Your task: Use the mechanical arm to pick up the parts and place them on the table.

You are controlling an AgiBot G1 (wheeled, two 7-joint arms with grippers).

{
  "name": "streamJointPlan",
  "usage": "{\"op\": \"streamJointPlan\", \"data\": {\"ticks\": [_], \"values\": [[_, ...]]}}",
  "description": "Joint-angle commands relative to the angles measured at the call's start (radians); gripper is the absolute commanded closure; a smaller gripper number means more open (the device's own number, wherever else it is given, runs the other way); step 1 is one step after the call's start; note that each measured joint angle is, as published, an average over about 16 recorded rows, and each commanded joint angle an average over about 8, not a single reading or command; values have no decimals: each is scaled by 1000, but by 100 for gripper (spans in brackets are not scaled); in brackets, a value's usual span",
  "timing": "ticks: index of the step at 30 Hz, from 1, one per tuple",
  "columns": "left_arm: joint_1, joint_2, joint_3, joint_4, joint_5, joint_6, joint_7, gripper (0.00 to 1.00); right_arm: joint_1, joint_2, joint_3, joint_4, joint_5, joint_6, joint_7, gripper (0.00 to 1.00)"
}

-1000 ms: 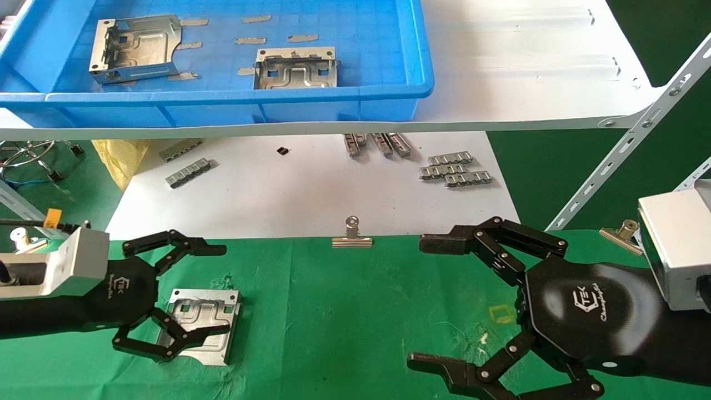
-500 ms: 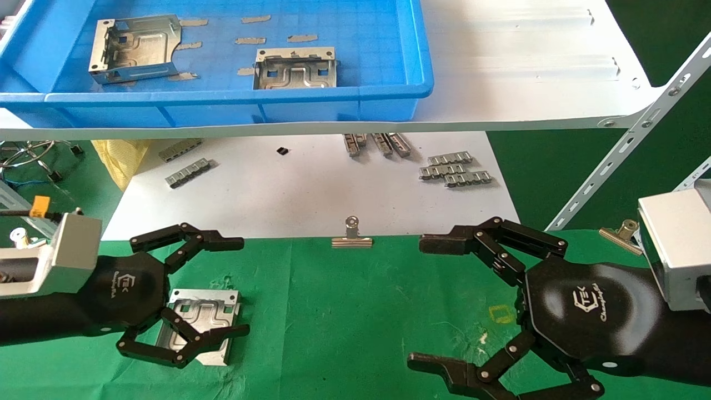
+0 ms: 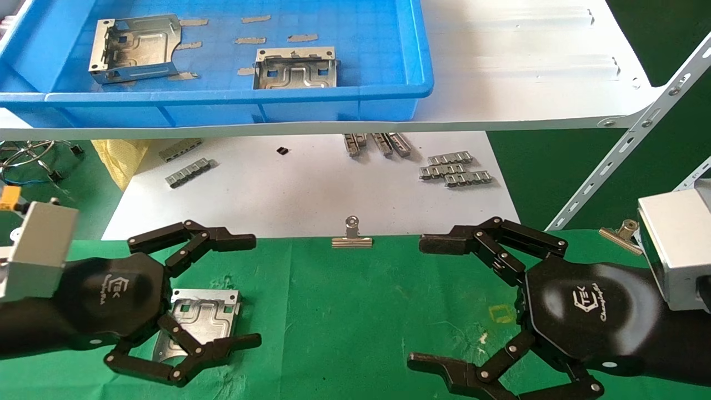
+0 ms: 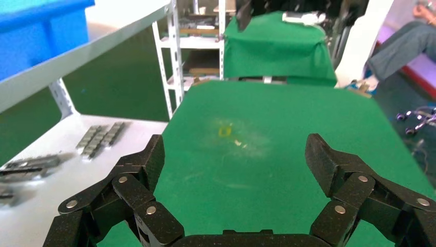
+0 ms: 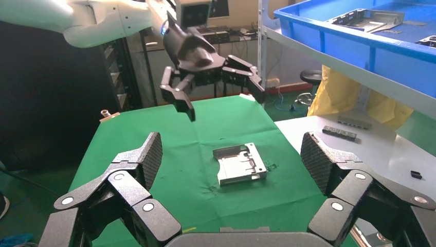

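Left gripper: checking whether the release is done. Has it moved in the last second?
Yes. The left gripper, open, rose off the part, fingertips nearer the binder clip.

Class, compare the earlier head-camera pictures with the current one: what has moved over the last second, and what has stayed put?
The left gripper has opened wider and lifted away from the part on the cloth; the right wrist view shows it hanging open above the part, which lies released on the green table. The right gripper, open over the table, the two parts in the blue tray and the grey strips stayed as they were.
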Motion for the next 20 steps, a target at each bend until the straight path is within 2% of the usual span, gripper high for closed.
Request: {"op": "streamJointPlan", "data": {"ticks": [1, 13, 20], "values": [[16, -2, -22, -27, -6, -3, -24, 0, 0, 0, 0, 0, 0, 0, 0, 0], [108, -16, -143, -179, -38, -21, -159, 0, 0, 0, 0, 0, 0, 0, 0, 0], [134, -19, -178, -221, -47, -25, -189, 0, 0, 0, 0, 0, 0, 0, 0, 0]]}}
